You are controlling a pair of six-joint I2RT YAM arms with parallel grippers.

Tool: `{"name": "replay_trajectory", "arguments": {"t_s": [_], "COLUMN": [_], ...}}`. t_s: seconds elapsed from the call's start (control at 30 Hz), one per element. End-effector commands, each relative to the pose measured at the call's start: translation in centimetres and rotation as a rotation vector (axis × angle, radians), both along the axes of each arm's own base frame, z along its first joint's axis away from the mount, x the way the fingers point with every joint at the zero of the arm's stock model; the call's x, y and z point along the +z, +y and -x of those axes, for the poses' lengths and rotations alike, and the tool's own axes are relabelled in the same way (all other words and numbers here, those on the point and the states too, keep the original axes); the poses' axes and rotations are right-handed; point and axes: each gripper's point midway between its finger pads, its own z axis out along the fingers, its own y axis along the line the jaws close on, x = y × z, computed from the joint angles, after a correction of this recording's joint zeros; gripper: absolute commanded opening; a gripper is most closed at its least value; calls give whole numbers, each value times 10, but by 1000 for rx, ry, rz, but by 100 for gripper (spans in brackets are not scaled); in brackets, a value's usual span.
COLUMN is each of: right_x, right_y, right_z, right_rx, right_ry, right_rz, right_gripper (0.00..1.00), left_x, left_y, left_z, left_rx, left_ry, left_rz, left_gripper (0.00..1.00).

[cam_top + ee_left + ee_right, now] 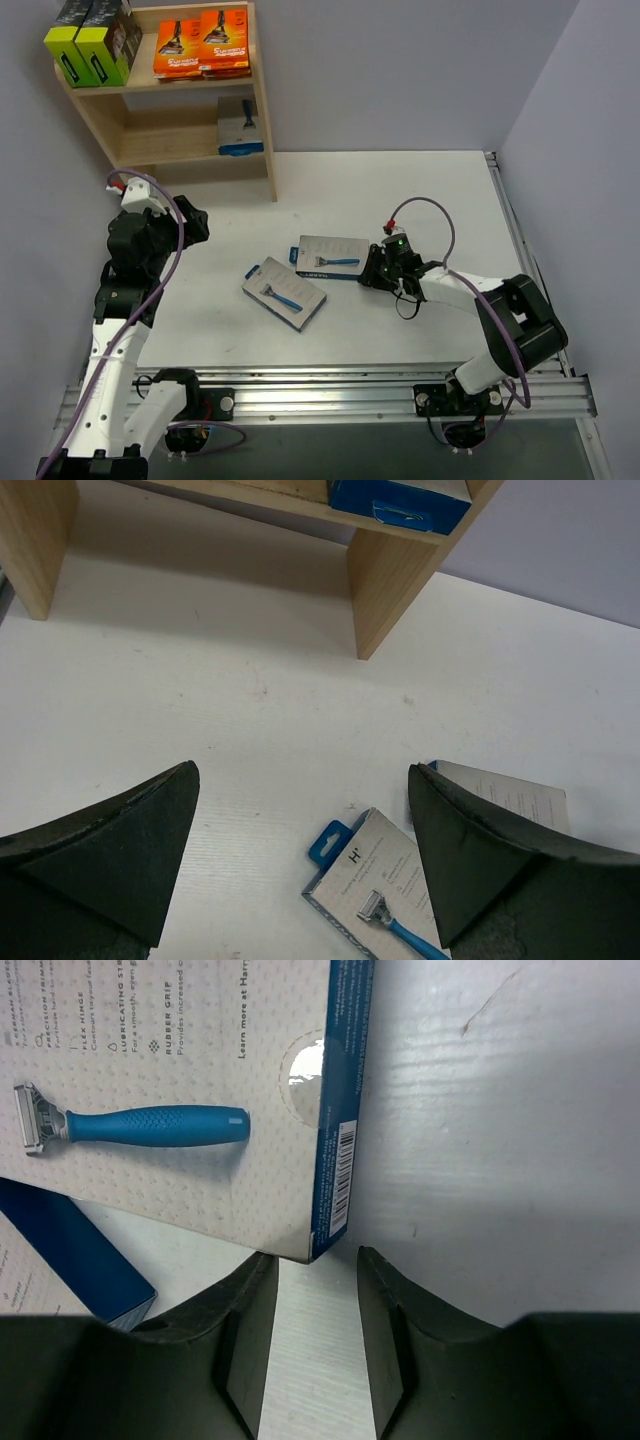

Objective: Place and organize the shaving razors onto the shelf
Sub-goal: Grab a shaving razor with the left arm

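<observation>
The shelf (pixel 262 120) stands well apart from two grey-and-blue razor boxes in front of it; the left gripper (pixel 302 770), nearer the shelf, is spread wide and empty; the right gripper (pixel 316 1265) has jaws slightly apart at one box (pixel 180 1080) corner, pinching nothing; closing there could slide the box away.

In the left wrist view a gripper finger (pixel 480 870) hides perhaps half of one grey-and-blue razor box.
</observation>
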Motion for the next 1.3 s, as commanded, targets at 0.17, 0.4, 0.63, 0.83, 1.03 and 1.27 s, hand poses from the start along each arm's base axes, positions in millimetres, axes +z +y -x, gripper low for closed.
{"name": "replay_trajectory", "arguments": {"t_s": [0.17,0.4,0.63,0.83,1.03,1.27], "right_x": [40,33,31,37,55,65], "right_y": [23,29,34,31,21,17], "right_z": [-46,-83,-104,-106,-92,-69], "right_rx": [118,111,136,140,120,123], "right_ry": [-127,-136,-133,-148,-190,-210], "right_rz": [-74,-143,-171,-202,-220,-285], "right_gripper": [34,32,31,32,37,39], "left_x": [-2,-30,-72,-112,-150,-178], "left_y": [-42,-71,-91,-107,-115,-128], "left_z": [-12,-26,-36,-38,-42,-40], "left_rx": [-209,-343,-370,-379,-357,-319], "left_ry": [-2,91,241,371,485,515], "left_rz": [94,190,162,145,190,235], "left_gripper": [94,94,95,95,95,98]}}
